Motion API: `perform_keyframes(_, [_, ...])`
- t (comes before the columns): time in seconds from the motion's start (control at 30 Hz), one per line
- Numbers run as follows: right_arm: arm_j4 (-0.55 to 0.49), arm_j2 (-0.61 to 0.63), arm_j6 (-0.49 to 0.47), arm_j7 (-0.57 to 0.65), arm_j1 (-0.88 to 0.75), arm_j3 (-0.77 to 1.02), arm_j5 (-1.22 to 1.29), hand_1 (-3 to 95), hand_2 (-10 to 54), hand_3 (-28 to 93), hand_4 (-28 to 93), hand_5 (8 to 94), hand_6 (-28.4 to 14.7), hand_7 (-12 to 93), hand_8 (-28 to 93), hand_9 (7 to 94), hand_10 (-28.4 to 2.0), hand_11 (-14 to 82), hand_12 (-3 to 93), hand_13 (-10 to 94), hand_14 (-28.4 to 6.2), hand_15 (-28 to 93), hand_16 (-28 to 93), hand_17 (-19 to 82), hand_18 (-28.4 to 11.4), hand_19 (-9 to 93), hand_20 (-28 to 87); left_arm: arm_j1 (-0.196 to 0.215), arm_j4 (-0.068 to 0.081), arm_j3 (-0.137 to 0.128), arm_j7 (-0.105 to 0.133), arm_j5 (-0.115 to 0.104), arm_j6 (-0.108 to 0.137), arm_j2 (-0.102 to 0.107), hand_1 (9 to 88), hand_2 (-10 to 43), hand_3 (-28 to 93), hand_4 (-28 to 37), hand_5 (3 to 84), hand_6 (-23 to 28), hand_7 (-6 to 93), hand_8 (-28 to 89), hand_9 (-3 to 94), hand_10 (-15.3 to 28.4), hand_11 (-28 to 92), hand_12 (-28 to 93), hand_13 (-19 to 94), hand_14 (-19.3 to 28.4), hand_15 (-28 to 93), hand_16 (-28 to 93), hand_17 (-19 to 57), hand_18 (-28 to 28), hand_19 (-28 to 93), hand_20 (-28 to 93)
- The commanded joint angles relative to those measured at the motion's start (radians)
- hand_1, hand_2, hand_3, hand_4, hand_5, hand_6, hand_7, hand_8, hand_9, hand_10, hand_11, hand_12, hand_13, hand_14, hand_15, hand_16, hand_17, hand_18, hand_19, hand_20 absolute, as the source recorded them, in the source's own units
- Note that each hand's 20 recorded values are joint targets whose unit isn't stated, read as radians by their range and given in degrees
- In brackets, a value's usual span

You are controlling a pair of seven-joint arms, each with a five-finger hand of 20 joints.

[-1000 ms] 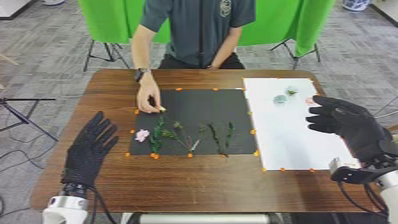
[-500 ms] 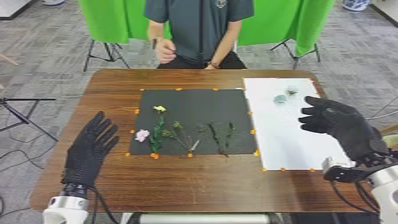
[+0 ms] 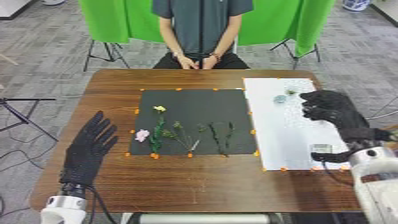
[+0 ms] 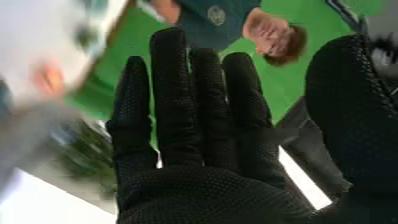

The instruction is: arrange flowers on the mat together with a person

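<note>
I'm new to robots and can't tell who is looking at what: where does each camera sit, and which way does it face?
Head view: on the robot's head, looking forward and down at the table and mat; the left hand and right hand show.
Right wrist view: on the right wrist, looking past the right hand's straight fingers.
Shared: the right hand and green cloth.

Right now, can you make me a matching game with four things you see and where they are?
1. Pink flower
2. Yellow flower
3. Robot's left hand
4. White sheet

A. Left of the dark mat
B. On the mat, nearer the person
C. Right of the mat
D. On the mat, nearer the robot

Pairs: 1-D, 2-B, 3-A, 4-C
</note>
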Motion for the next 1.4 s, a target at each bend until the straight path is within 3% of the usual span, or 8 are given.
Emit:
perform_keyframes(0.03, [0.156, 0.214, -0.014, 0.093, 0.182, -0.088, -0.721, 33.5, -9.5, 78, -28, 43.0, -1.4, 34, -17, 44.6, -9.5, 29.0, 22.0, 52, -9.8, 67, 18, 23, -18.3, 76, 41, 0.011, -0.001, 0.003, 0.001, -0.003, 0.013, 0.006, 26.9, -0.9, 68, -26.9, 25.3, 1.7, 18.1, -10, 18.6, 9.9, 17, 16, 17, 11.5, 14, 6, -13.0, 19.3, 37, 10])
perform_keyframes(0.17, [0.256, 0.279, 0.047, 0.160, 0.225, -0.168, -0.816, 36.9, -9.5, 76, -28, 45.6, 0.4, 37, -19, 47.8, -8.7, 31.6, 22.4, 55, -9.5, 74, 19, 26, -17.8, 81, 43, 0.010, 0.003, 0.002, 0.001, -0.006, 0.015, 0.010, 26.9, -1.0, 69, -27.0, 25.3, 1.7, 18.1, -10, 18.7, 9.9, 17, 16, 17, 11.5, 14, 6, -13.0, 19.3, 37, 10])
perform_keyframes(0.3, [0.306, 0.295, -0.038, 0.232, 0.267, -0.220, -0.853, 39.6, -9.5, 75, -28, 51.7, 2.4, 37, -20, 53.9, -7.4, 32.3, 21.7, 58, -8.9, 75, 20, 28, -17.8, 82, 44, 0.003, 0.007, 0.004, -0.001, -0.007, 0.014, 0.015, 26.8, -1.1, 69, -27.1, 25.3, 1.7, 18.3, -10, 18.7, 9.9, 17, 16, 17, 11.4, 14, 6, -12.9, 19.3, 37, 10])
perform_keyframes(0.63, [0.392, 0.271, -0.103, 0.213, 0.361, -0.312, -0.851, 43.2, -9.5, 72, -28, 53.5, 3.2, 37, -20, 56.2, -6.6, 30.7, 21.7, 59, -8.2, 74, 21, 28, -17.5, 82, 44, -0.003, 0.010, 0.006, -0.001, -0.007, 0.010, 0.014, 26.8, -1.0, 69, -27.2, 25.3, 1.7, 18.3, -10, 18.7, 9.9, 17, 16, 17, 11.4, 14, 6, -12.9, 19.3, 37, 10])
perform_keyframes(0.8, [0.419, 0.259, -0.131, 0.192, 0.402, -0.349, -0.836, 56.2, -9.5, 52, -28, 54.4, 3.4, 37, -19, 57.5, -6.5, 30.8, 22.1, 61, -7.5, 73, 21, 28, -17.5, 82, 45, 0.004, 0.006, 0.004, 0.005, -0.009, 0.015, 0.018, 26.9, -1.0, 69, -27.2, 25.3, 1.7, 18.4, -10, 18.7, 9.9, 17, 16, 17, 11.4, 14, 6, -12.9, 19.3, 37, 10])
perform_keyframes(1.13, [0.457, 0.232, -0.206, 0.181, 0.435, -0.372, -0.848, 63.3, -9.5, 40, -28, 55.9, 3.7, 38, -8, 61.0, -5.7, 27.9, 23.5, 65, -6.3, 70, 23, 30, -17.6, 83, 45, -0.001, 0.007, 0.004, -0.003, -0.010, 0.017, 0.017, 26.9, -1.1, 69, -27.1, 25.1, 1.5, 18.6, -10, 18.7, 9.8, 17, 16, 17, 11.3, 14, 6, -12.9, 19.3, 37, 10])
perform_keyframes(1.27, [0.489, 0.216, -0.195, 0.171, 0.451, -0.384, -0.856, 56.4, -9.5, 51, -28, 57.2, 3.4, 38, -7, 63.1, -6.6, 27.8, 24.2, 68, -6.1, 71, 24, 32, -18.2, 85, 47, 0.000, 0.004, 0.006, -0.005, -0.006, 0.010, 0.014, 26.9, -1.1, 69, -27.1, 25.1, 1.5, 18.6, -10, 18.7, 9.8, 17, 16, 17, 11.2, 14, 6, -12.9, 19.3, 37, 10])
perform_keyframes(1.4, [0.536, 0.206, -0.099, 0.143, 0.483, -0.423, -0.869, 54.9, -9.5, 56, -28, 59.2, 3.0, 42, -6, 68.8, -6.4, 22.8, 31.9, 69, -5.8, 74, 26, 33, -18.6, 88, 50, 0.004, 0.002, 0.004, 0.001, -0.007, 0.016, 0.018, 26.9, -1.1, 69, -27.2, 25.1, 1.5, 18.7, -10, 18.7, 9.8, 18, 16, 17, 11.3, 14, 6, -12.8, 19.2, 37, 10])
